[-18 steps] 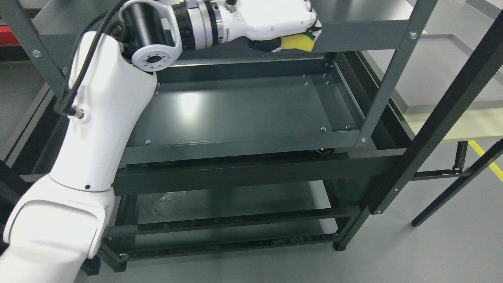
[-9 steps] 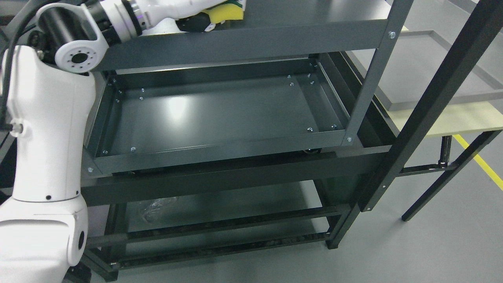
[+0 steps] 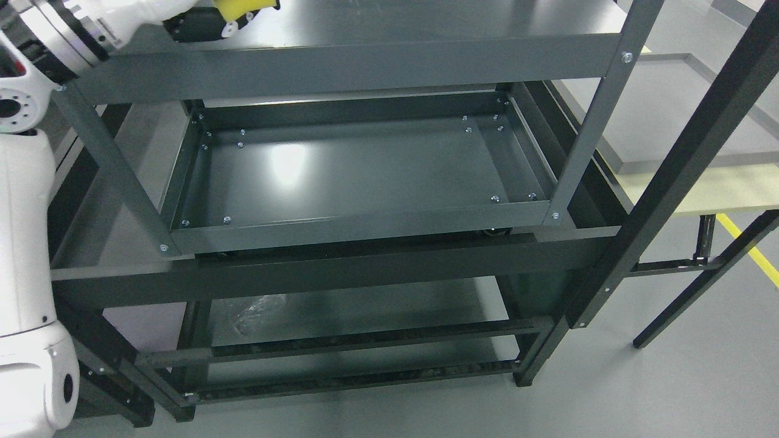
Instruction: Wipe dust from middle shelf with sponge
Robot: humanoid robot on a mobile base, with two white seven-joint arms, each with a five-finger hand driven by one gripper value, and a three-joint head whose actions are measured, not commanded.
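The yellow sponge (image 3: pixel 238 7) shows at the top edge of the head view, over the left part of the upper shelf (image 3: pixel 426 24). My left hand (image 3: pixel 210 17) is shut on it; most of the hand is cut off by the picture's edge. The white left arm (image 3: pixel 24 243) rises along the left edge. Below the upper shelf lies a dark metal tray shelf (image 3: pixel 365 164) with a raised rim and nothing on it. The right arm is out of view.
The grey rack has slanted posts at the front left (image 3: pixel 115 170) and front right (image 3: pixel 584 134). A lower shelf (image 3: pixel 341 307) holds a bit of clear plastic (image 3: pixel 252 316). A black frame post (image 3: pixel 681 164) and a pale table (image 3: pixel 700 188) stand to the right.
My left hand has slid the sponge leftward along the upper shelf, and the arm has swung to the left edge. The whole picture has also shifted a little.
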